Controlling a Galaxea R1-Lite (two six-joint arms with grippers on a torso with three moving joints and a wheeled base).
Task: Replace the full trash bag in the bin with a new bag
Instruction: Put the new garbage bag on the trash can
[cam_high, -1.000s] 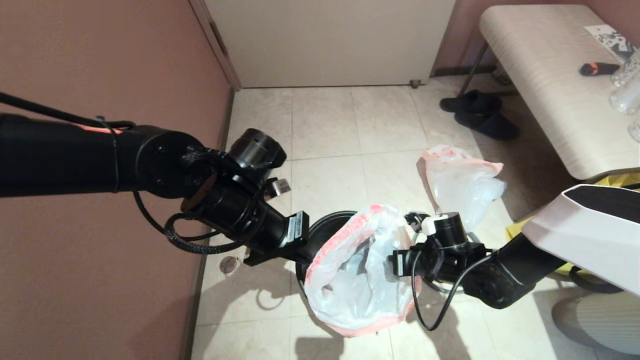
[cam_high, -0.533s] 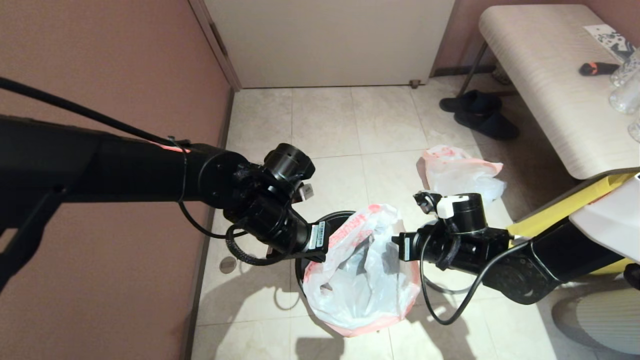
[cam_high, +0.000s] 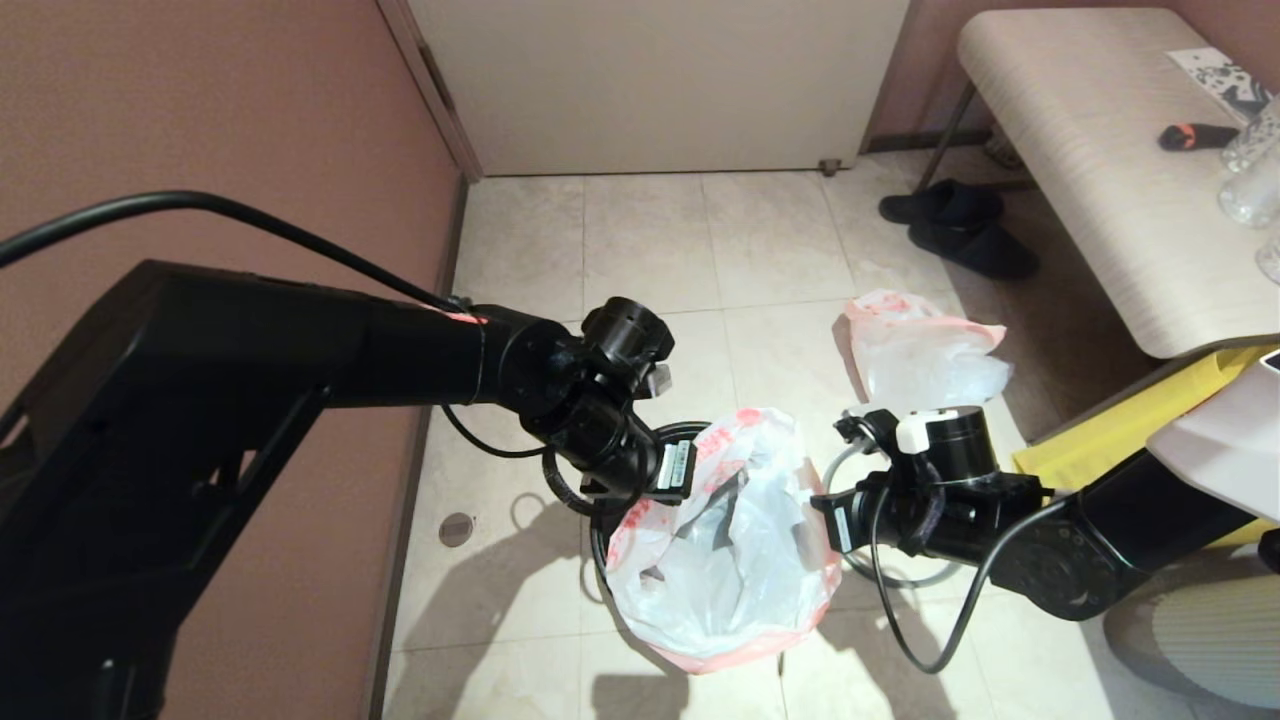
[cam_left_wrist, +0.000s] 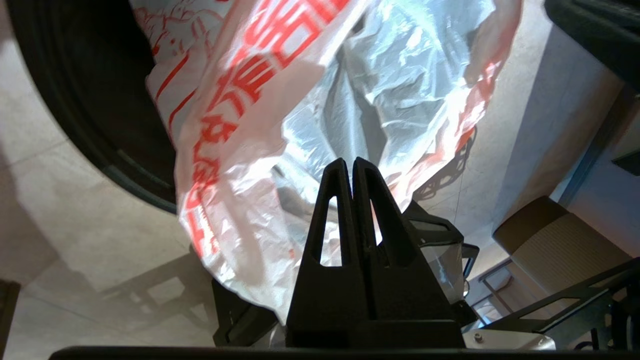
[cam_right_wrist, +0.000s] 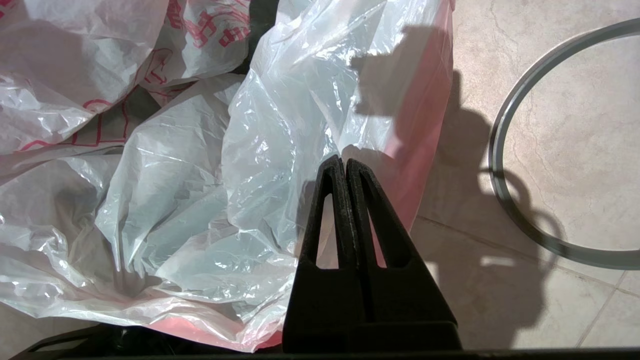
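The new bag (cam_high: 720, 560), thin white plastic with a pink-red band, sits open between my two grippers over the black bin (cam_left_wrist: 75, 100), hiding most of it. My left gripper (cam_left_wrist: 351, 162) is shut on nothing above the bag's left part and my right gripper (cam_right_wrist: 345, 162) is shut on nothing just over its right rim. In the head view only a dark edge of the bin (cam_high: 598, 535) shows to the left of the bag. The full trash bag (cam_high: 925, 360) lies lumpy on the floor, beyond my right wrist. The grey hoop (cam_right_wrist: 505, 150) lies loose on the tiles to the right of the bin.
A brown wall (cam_high: 200, 120) runs close along the left and a pale door (cam_high: 660, 80) closes the back. Dark slippers (cam_high: 950, 225) sit beside a beige bench (cam_high: 1090, 170) at the right. A yellow bag (cam_high: 1120, 430) lies behind my right arm. A floor drain (cam_high: 456, 529) is near the wall.
My left arm has stretched forward and its wrist has moved right, closer to the bag. My right wrist has shifted slightly right. The bag stays in place over the bin.
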